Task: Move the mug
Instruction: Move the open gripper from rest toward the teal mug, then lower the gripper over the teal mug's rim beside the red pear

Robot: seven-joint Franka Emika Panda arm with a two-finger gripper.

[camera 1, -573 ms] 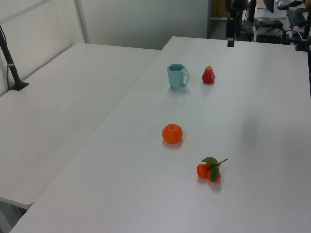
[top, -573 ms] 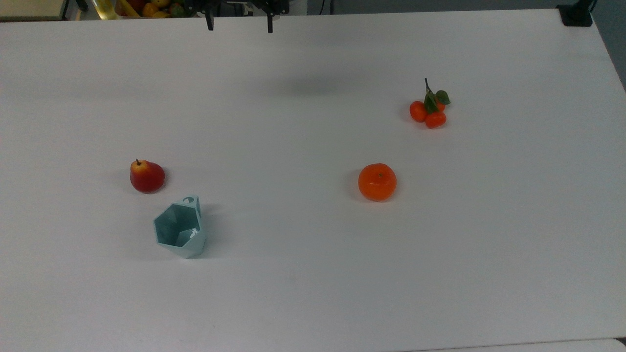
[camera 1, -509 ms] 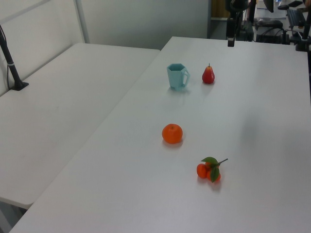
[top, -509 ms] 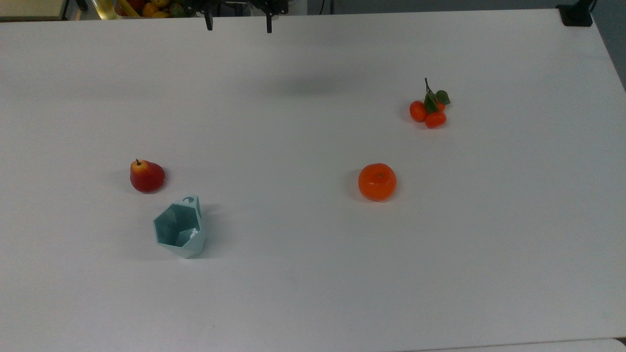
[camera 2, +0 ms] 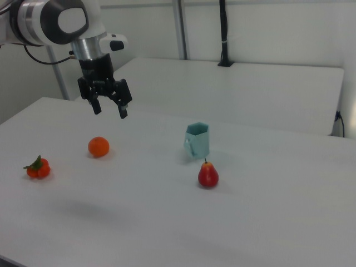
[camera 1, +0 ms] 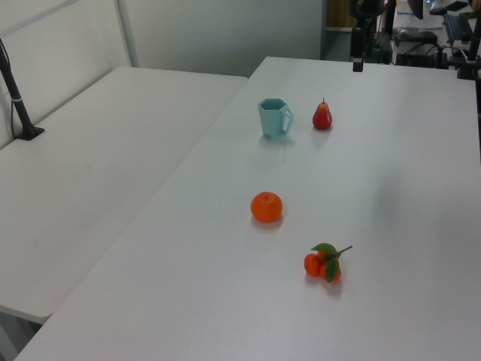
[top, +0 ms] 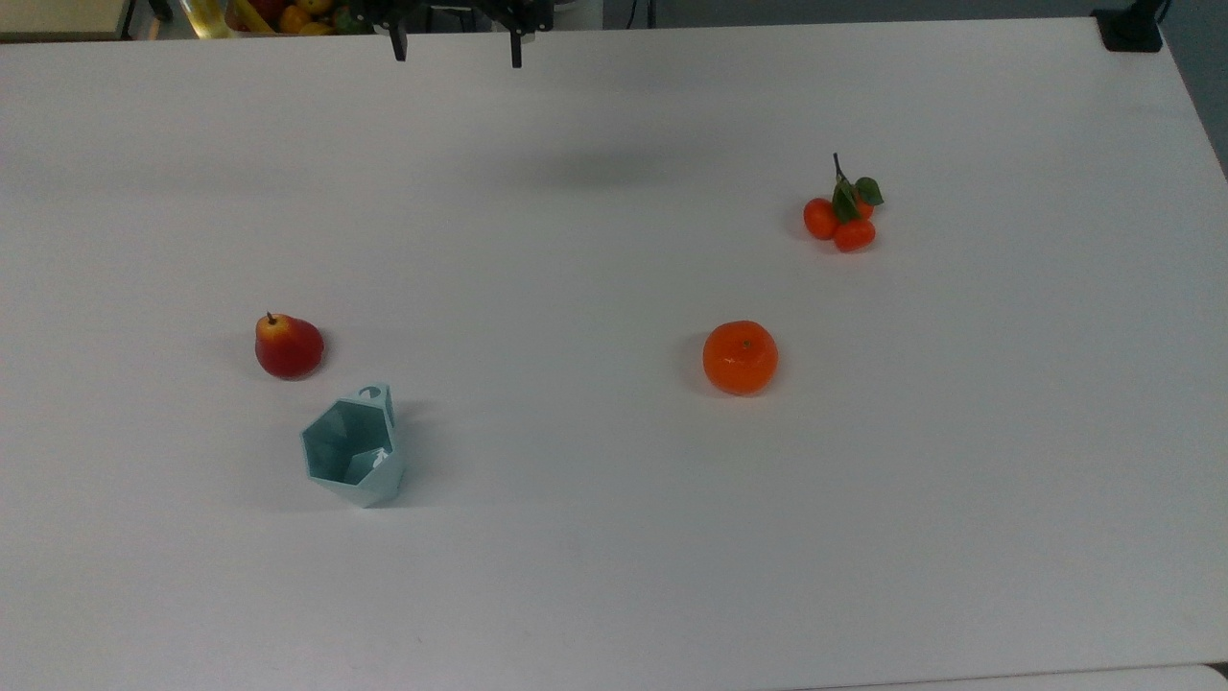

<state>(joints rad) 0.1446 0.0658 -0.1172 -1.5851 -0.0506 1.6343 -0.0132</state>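
Gripper position is the one item that has changed: the black two-finger gripper [top: 453, 46] at the top view's upper edge has shifted slightly toward the top view's left against the earlier pictures, while every object on the white table [top: 614, 576] lies where it did. Jaws stand wide apart and hold nothing; in the right view the gripper [camera 2: 109, 109] hangs high above the tabletop, fingertips down.

Subject of the task, the pale teal-blue faceted mug with hexagonal rim [top: 351, 453], stands upright in the top view's lower left, mouth up, its small handle tab with a round hole turned toward the far edge. A red pear with a yellow shoulder [top: 287, 346] sits near it but apart, up and to the top view's left.

Other items: a round orange fruit [top: 740, 357] near the centre, and a cluster of small orange-red fruits with green leaves [top: 842, 213] toward the top view's upper right, both well apart from the mug.

Assessment: the sideways shift reads as an early approach. The gripper is well away from the mug, so descent and grasp are not yet begun. The pear's nearness is the chief hazard on closing in.
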